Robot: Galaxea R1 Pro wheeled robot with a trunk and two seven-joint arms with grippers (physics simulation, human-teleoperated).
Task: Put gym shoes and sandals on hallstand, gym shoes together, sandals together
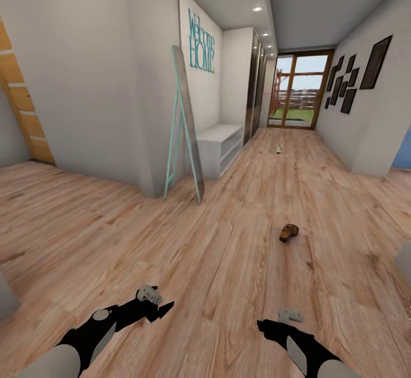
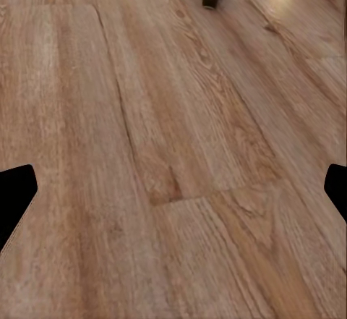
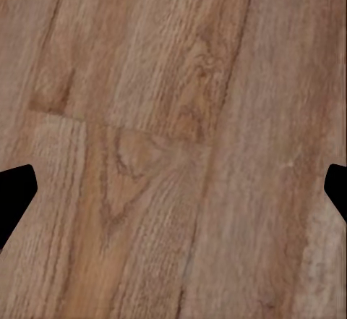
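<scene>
L gripper (image 1: 162,305) and R gripper (image 1: 264,325): both spread wide, empty, low over corridor floor (image 1: 228,264). Sandal (image 1: 289,232): dark brown, tan footbed, long axis approx toward 1 o'clock, on floor well ahead of R gripper at 12–1 o'clock. Small gym shoe (image 1: 278,149) far down corridor, orientation unclear. White rack (image 1: 220,148) by L wall.

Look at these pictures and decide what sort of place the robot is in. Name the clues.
Probably a home's entrance corridor: a "Welcome Home" sign on the wall, a leaning mirror beside a white shoe rack, a glazed door at the far end, and a sandal on the wood floor.
</scene>
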